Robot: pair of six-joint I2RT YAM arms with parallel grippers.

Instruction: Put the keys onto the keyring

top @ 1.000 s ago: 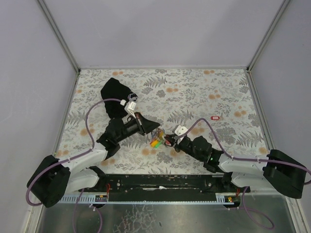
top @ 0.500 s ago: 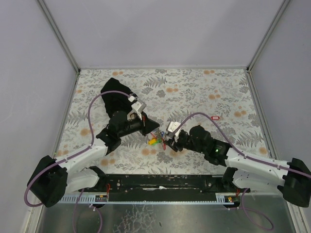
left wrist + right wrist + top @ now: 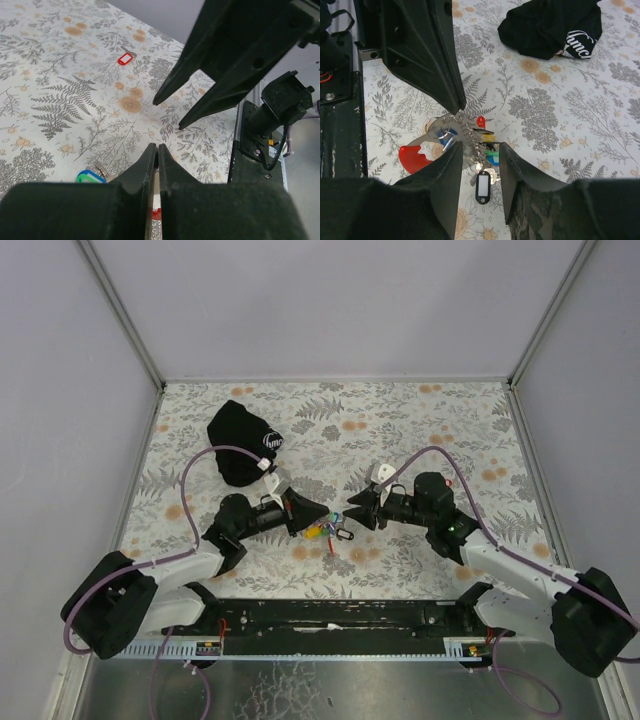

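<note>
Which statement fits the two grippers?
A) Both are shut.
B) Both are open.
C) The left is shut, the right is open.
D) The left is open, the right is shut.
C: in the left wrist view the left gripper has its fingers pressed together, while the right gripper has its fingers standing apart above the bunch of keys.
</note>
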